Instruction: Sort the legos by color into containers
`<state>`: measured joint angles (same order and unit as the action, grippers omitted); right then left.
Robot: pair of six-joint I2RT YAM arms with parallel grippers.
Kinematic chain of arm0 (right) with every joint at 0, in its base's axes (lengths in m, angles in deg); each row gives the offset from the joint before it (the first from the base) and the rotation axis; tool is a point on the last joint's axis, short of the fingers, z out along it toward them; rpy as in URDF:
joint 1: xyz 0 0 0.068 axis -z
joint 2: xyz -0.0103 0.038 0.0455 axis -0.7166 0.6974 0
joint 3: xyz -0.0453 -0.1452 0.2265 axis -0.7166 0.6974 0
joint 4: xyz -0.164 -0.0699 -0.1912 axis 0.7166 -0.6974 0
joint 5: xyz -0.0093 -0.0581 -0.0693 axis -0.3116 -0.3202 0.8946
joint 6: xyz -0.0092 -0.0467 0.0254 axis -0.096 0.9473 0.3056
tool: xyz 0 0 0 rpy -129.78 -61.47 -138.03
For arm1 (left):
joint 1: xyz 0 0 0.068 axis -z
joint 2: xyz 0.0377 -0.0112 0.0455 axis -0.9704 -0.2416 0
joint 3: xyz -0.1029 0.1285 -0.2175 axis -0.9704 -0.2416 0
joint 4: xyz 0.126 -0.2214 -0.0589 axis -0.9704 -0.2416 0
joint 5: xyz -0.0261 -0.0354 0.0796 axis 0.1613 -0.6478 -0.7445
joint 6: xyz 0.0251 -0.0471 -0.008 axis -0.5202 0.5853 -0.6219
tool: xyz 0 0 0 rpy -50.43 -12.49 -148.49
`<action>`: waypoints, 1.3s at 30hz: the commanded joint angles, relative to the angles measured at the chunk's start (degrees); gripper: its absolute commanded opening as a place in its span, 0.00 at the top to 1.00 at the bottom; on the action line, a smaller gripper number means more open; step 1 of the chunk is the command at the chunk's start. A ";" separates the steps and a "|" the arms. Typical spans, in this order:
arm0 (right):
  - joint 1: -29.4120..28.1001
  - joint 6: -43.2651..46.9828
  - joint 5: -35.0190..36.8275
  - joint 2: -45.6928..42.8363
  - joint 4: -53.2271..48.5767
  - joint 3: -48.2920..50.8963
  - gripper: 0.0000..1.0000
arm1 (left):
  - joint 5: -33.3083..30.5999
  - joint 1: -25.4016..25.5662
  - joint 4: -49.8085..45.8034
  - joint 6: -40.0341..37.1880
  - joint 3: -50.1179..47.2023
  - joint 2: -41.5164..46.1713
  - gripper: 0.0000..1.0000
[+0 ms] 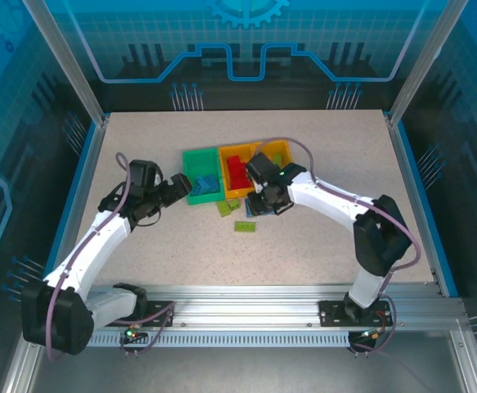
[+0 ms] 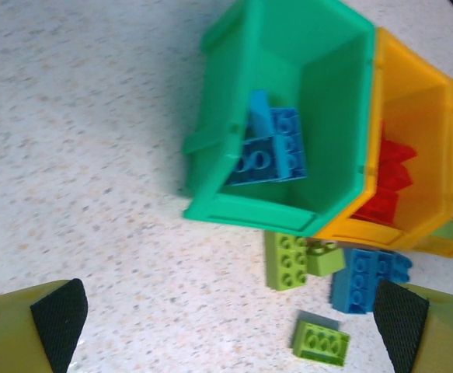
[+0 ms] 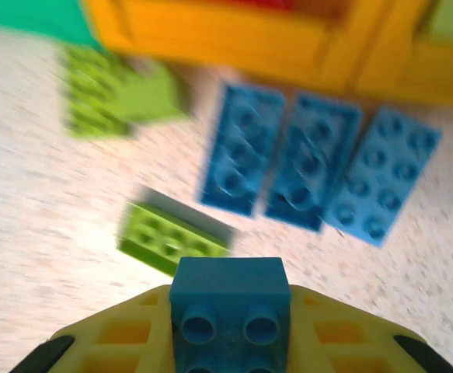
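Three bins, one blue brick in the grip

Step in hand, by judgement: pick of a blue brick off the table in front of the orange bins. Right gripper clamped on it, studs toward the wrist camera. Lifted clear.

Next move, by judgement: carry leftward past the middle orange bin to the green bin, already stocked with blue bricks. Calls for enough height to clear the bin walls, then release over the open top.

Left gripper: jaws wide apart, nothing between them, raised and near the green bin's front. Possible crowding there.

Loose on the table: three blue bricks side by side, just beside the orange fronts; lime pair near the green-orange join; single lime brick nearer the arms.

Red bricks: in the middle orange bin.
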<state>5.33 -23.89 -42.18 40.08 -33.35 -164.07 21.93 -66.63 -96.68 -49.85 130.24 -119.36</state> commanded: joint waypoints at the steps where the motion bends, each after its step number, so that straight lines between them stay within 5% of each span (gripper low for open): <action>1: -0.29 -2.83 -9.20 -0.18 2.41 -5.96 0.73 | -1.38 -1.20 -2.67 1.87 -3.01 1.93 0.01; 16: 0.45 -13.65 -18.78 31.48 -3.81 -47.12 0.73 | -1.63 -1.52 -3.36 3.76 -10.86 6.35 0.01; 22: 1.32 -15.58 -18.84 41.11 -7.71 -58.58 0.63 | -1.17 -1.48 -4.70 2.56 -11.82 6.28 0.01; 31: 1.73 -16.27 -20.55 41.98 -7.45 -59.61 0.30 | 1.11 -0.10 -2.17 3.83 -14.49 7.10 0.01; 39: 0.41 -11.91 -19.21 25.96 -1.09 -44.66 0.19 | -5.49 14.28 -0.02 5.64 -10.78 1.88 0.01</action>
<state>6.40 -38.62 -61.94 75.51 -36.72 -212.88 19.25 -55.70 -98.28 -45.87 116.85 -114.90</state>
